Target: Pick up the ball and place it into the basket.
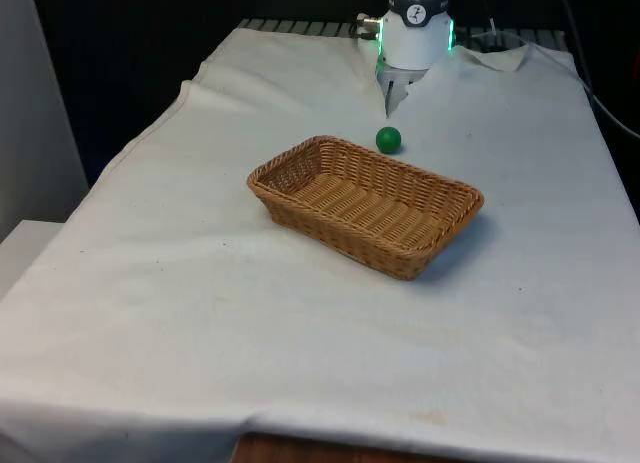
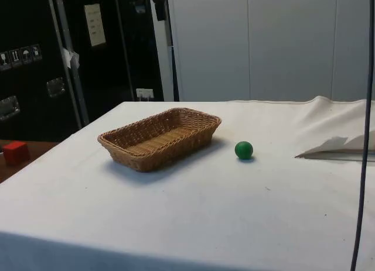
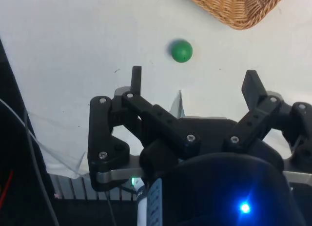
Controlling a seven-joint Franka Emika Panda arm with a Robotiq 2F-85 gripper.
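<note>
Green ball (image 1: 388, 139) on worktop (image 1: 200, 313) just beside wicker basket (image 1: 445, 248). Gripper (image 3: 195, 82) above, fingers apart, empty. Risk: off-centre closure could send ball rolling away.

Front and side views across the table, wrist view from above, all sharing basket (image 1: 366, 203) and ball (image 1: 388, 139).

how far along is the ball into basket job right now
Nothing looks done yet: the green ball sits on the white cloth beside the wicker basket, apart from its rim, and the basket holds nothing. In hand: the gripper hangs open above the cloth, short of the ball, gripping nothing. Left: reach the ball, grasp it, lift it and set it in the basket.
</note>
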